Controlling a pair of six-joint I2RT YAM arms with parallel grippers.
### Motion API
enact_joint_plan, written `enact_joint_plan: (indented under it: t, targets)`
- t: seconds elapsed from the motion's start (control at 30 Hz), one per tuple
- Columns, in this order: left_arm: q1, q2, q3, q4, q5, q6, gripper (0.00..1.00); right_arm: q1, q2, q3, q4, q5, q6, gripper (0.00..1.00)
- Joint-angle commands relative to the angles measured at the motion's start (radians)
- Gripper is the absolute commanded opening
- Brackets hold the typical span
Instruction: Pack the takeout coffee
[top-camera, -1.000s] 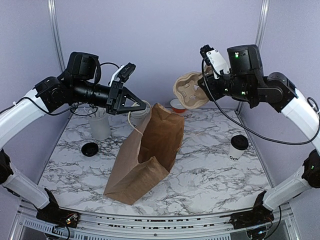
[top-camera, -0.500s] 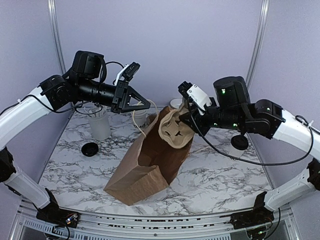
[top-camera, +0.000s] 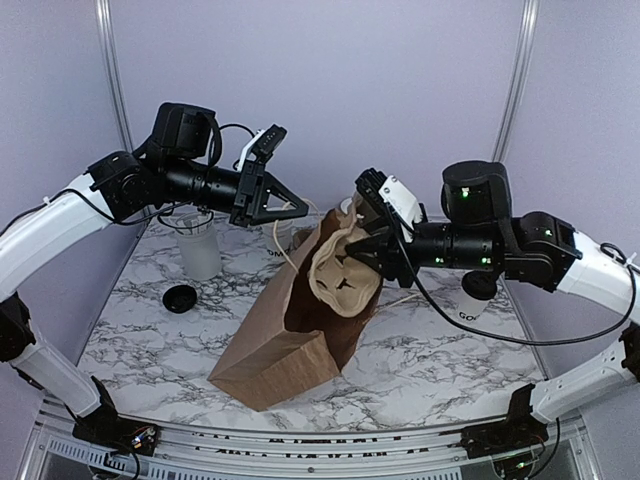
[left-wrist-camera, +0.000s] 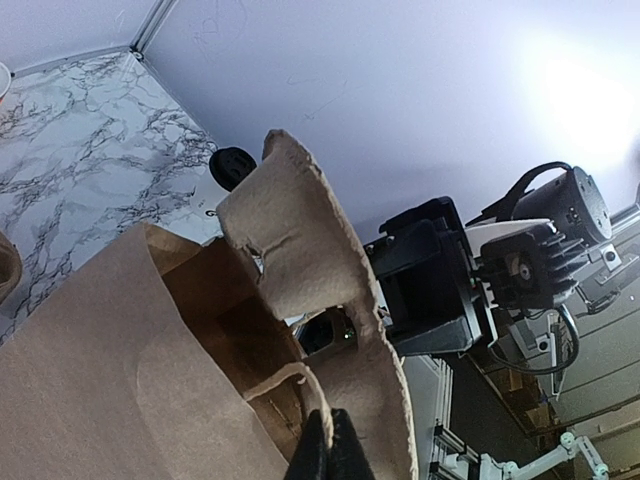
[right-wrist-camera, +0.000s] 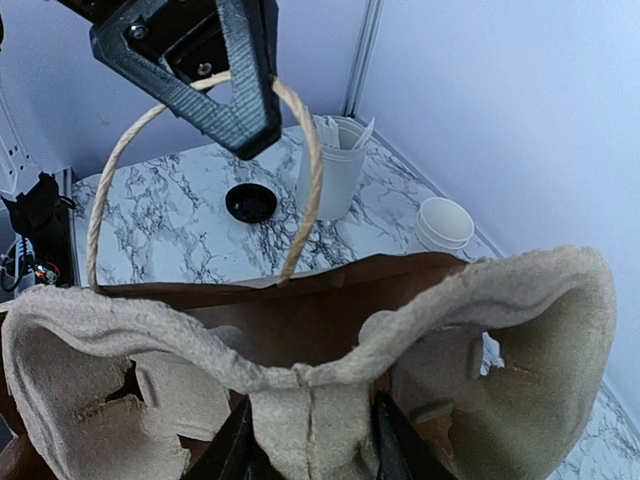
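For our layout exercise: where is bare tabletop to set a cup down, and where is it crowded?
Bare marble: front right, between paper bag and takeout coffee; front left, between loose lid and bag. Crowded: back left, around utensil holder.

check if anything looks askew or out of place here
The brown paper bag slumps at a slant rather than standing, hung by one handle from the left gripper. The pulp cup carrier in the right gripper is tipped on edge at the bag's mouth. A loose black lid lies alone on the table.
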Motion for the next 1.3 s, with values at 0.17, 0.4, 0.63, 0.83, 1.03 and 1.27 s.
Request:
enact_joint_plan:
  t: [0.17, 0.4, 0.63, 0.83, 1.03, 1.27]
  targets:
    - [-0.007, -0.02, -0.031, 0.071, -0.028, -0.023, 0.0, 0.011, -0.02, -0.021, 0.064, -0.168, 0.039, 0.35]
    - [-0.007, -0.029, -0.036, 0.078, -0.037, -0.022, 0.0, 0.012, -0.038, -0.055, 0.07, -0.236, 0.068, 0.35]
    - [-0.008, -0.033, -0.048, 0.093, -0.007, -0.012, 0.0, 0.009, -0.038, -0.088, 0.087, -0.248, 0.093, 0.36]
    - [-0.011, -0.039, -0.059, 0.112, 0.031, -0.008, 0.0, -0.018, -0.018, -0.078, 0.073, -0.261, 0.101, 0.36]
    - [-0.025, -0.033, -0.054, 0.131, 0.057, -0.006, 0.0, -0.045, 0.022, -0.035, 0.025, -0.283, 0.101, 0.36]
    - [-0.025, -0.044, -0.074, 0.203, 0.058, -0.055, 0.0, -0.057, 0.06, 0.016, -0.043, -0.269, 0.103, 0.36]
